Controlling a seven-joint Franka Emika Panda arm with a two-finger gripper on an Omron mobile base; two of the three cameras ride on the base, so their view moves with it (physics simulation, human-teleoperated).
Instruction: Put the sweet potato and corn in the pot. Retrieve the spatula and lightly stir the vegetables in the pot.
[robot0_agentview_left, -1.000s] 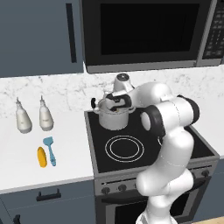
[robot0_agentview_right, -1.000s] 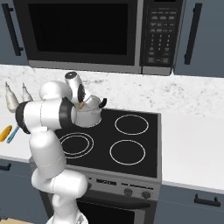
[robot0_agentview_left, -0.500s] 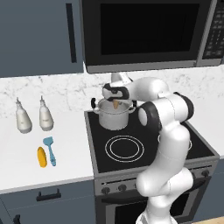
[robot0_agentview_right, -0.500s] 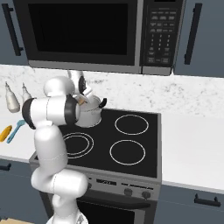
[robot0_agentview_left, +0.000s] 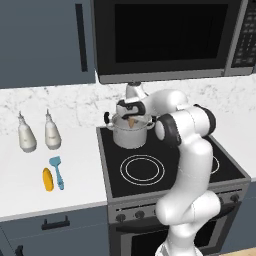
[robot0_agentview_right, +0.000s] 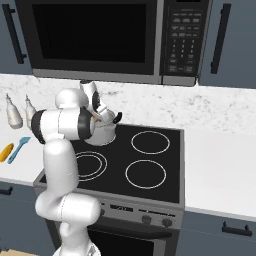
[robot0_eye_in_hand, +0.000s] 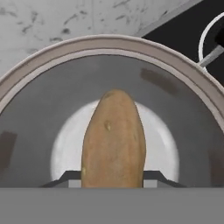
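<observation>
Holding the sweet potato clamped between the fingers directly over the pot mouth on the back-left burner, best to lower slightly, then release centred so it lands on the bare bottom, not the rim.

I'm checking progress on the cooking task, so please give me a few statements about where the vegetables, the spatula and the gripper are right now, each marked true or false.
1. The gripper holds the sweet potato over the open pot. True.
2. The corn already lies in the pot. False: it lies on the counter, left of the stove.
3. The spatula lies on the counter right beside the corn. True.
4. The pot stands on the front left burner. False: it stands on the rear left burner; the front one is bare.
5. In the hand view, the pot's bottom already holds a vegetable. False: no vegetable shows on the part of the bottom visible around the held sweet potato.
</observation>
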